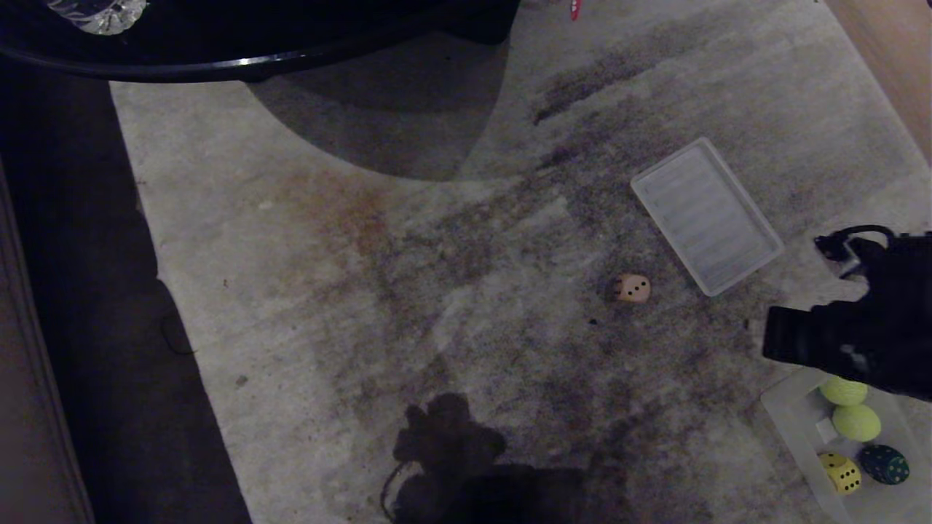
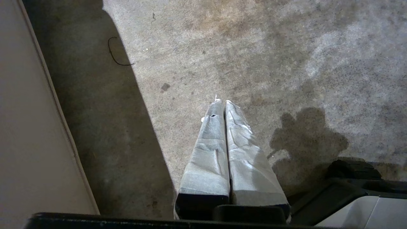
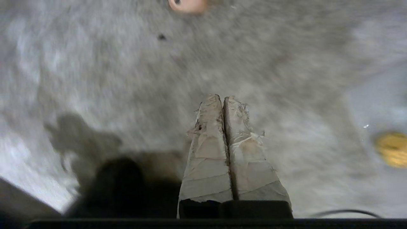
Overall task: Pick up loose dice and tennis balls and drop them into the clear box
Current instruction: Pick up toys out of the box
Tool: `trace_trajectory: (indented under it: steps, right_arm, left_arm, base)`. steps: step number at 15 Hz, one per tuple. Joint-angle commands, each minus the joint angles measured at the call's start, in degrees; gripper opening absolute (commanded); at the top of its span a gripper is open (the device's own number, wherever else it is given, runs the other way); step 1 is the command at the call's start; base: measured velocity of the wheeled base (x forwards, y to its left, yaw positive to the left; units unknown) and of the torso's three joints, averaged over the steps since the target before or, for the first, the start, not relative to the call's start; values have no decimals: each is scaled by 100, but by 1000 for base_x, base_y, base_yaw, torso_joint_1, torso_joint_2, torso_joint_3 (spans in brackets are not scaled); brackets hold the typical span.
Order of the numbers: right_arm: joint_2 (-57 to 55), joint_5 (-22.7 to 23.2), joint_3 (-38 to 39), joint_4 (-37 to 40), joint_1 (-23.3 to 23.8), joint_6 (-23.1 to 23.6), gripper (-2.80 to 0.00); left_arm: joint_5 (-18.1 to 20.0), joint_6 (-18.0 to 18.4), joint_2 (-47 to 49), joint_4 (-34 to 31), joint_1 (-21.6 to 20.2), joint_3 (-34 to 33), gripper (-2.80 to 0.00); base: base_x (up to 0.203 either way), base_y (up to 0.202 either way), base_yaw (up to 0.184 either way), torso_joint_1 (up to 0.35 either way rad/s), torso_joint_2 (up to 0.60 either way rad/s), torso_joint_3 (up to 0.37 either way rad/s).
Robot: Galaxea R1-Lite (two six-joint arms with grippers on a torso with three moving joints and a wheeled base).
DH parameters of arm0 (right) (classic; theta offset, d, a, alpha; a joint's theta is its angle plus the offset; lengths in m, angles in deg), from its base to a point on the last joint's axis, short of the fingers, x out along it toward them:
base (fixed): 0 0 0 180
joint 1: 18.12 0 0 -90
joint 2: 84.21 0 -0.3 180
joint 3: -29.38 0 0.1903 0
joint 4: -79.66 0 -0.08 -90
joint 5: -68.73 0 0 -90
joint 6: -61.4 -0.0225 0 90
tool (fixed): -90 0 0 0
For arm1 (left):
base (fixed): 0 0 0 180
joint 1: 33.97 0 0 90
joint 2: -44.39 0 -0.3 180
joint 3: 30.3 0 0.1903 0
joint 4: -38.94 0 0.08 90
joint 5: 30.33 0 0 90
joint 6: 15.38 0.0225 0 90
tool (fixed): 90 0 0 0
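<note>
The clear box [image 1: 794, 415] sits on the carpet at the lower right of the head view and already holds four pieces — two tennis balls [image 1: 844, 391], a yellow die [image 1: 841, 471] and a dark green ball [image 1: 884, 464]. By that count most of the sorting looks done.

One loose piece is plainly left: a pinkish-tan die [image 1: 632, 287] resting alone on the stained carpet [image 1: 364, 291], just beside the near corner of the flat ribbed lid [image 1: 705, 215] and well apart from the box. No other loose die or ball shows in any view, though the box's far end is cut off by the frame edge.

The right end effector [image 3: 223, 98] hangs above bare carpet with its taped fingers pressed together and nothing between them; the pinkish-tan die shows ahead of the fingertips in its wrist view. The right arm itself is the dark bulk over the box in the head view.

The left end effector [image 2: 222, 102] is parked over the carpet near a pale wall — also closed and empty.
</note>
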Motion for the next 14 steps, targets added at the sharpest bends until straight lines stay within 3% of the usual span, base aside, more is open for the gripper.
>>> trace_trajectory:
  steps: [1, 7, 8, 14]
  right_arm:
    - [-1352, -101, -542, -197, -357, -397, -280]
    - [-2066, -56, -844, -301, -655, -485, -280]
    - [-2214, -75, -909, -309, -655, -456, 0]
    - [-2880, -596, -1510, -337, -599, -451, 0]
  left_arm:
    - [-5, -3, -2, 0, 0, -9, -280]
    - [-5, -3, -2, 0, 0, -9, -280]
    - [-5, -3, -2, 0, 0, -9, -280]
    - [-5, -3, -2, 0, 0, -9, -280]
  base:
    - [0, 0, 0, 0, 0, 0]
    - [0, 0, 0, 0, 0, 0]
    - [0, 0, 0, 0, 0, 0]
    - [0, 0, 0, 0, 0, 0]
